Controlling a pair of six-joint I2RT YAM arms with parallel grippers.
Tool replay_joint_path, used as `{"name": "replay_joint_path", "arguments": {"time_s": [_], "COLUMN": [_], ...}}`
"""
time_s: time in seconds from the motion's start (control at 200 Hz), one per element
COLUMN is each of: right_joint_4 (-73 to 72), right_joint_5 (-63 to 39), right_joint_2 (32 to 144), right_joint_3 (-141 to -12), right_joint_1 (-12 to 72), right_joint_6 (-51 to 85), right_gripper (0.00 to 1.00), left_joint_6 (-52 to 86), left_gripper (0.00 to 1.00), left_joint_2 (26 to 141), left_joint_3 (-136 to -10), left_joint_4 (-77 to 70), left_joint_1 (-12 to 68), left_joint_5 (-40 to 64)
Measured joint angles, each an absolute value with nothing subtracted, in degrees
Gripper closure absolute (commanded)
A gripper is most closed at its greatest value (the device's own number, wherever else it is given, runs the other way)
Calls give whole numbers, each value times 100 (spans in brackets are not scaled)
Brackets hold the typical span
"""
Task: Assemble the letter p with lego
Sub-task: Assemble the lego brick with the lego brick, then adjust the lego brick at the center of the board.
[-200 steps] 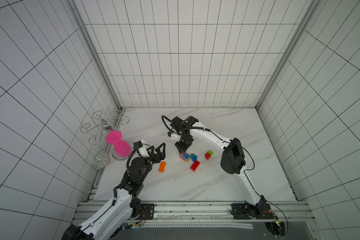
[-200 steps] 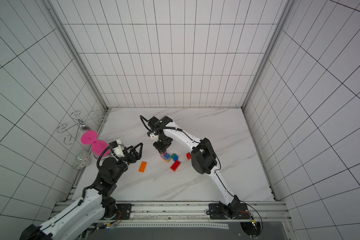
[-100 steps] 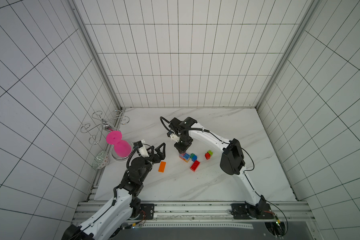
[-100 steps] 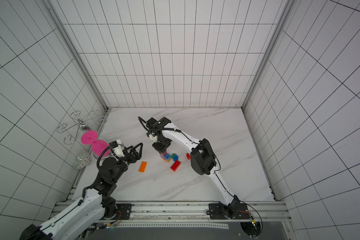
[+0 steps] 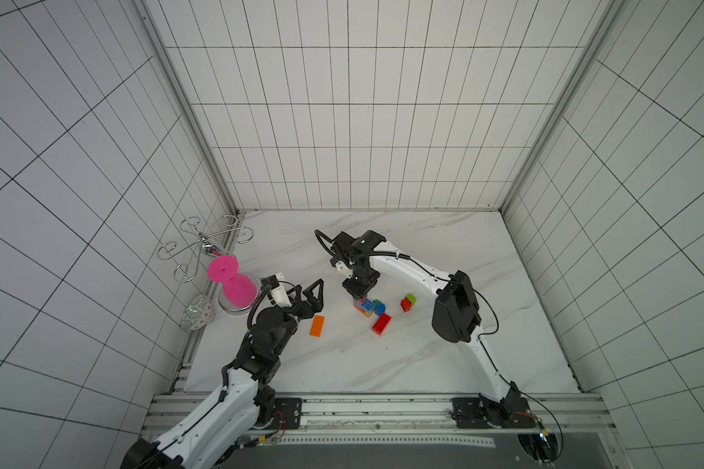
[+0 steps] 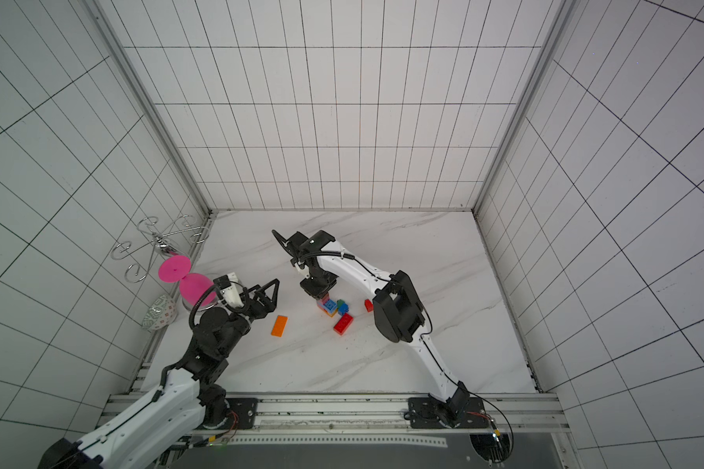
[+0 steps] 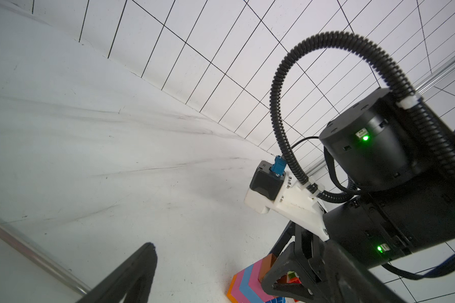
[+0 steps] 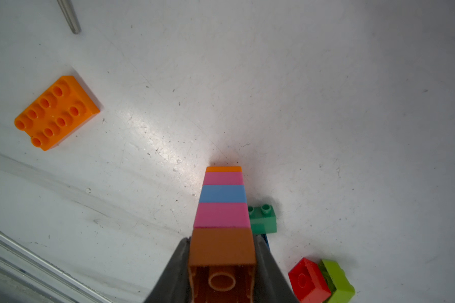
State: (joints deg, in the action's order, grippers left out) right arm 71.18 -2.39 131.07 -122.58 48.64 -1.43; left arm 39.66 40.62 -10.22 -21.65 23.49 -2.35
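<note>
Lego stack (image 8: pixel 222 194) stands on marble table (image 5: pixel 423 357), right gripper (image 8: pixel 222 238) clamped on its brown top brick (image 8: pixel 222 250). Likely light, rigid, slick: best held by flat sides. Left gripper (image 5: pixel 310 292) hangs wide open, empty, near orange brick (image 5: pixel 317 325).

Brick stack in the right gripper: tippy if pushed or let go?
Probably tippy: the stack is narrow, five layers tall. Likely stiff, hard plastic. Right gripper grips only the top brown brick, so a side push may pry joints apart.
</note>
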Motion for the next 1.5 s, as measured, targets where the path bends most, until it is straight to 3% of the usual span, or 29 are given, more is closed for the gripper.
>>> {"name": "replay_joint_path", "arguments": {"time_s": [0.81,0.885,1.114,1.199,1.304,1.499], "right_joint_4": [5951,5924,6377,6462,6405,5739], "right_joint_5": [-222,-224,-152,-113,-89,-75], "right_joint_2": [12455,12350,12348,12298,12057,11231], "right_joint_3": [-10868,-10899,-11118,-11196,-11133,-9837], "right_joint_1": [4917,4917,4917,4915,4915,4917], "right_joint_6": [-108,-97,132,191,285,510], "right_gripper": [94,86,29,15,7,6], "left_joint_6": [3966,3966,3966,3966,3966,3966], "left_gripper": [2,2,2,2,2,2], "left_joint_2": [4064,4077,4106,4106,4106,4099], "left_joint_3": [-1022,-1022,-1020,-1020,-1020,-1020], "left_joint_4": [-2171,-2178,-2202,-2202,-2202,-2202], "left_joint_1": [2351,2349,2351,2349,2349,2349], "left_joint_5": [-233,-233,-228,-222,-204,-200]}}
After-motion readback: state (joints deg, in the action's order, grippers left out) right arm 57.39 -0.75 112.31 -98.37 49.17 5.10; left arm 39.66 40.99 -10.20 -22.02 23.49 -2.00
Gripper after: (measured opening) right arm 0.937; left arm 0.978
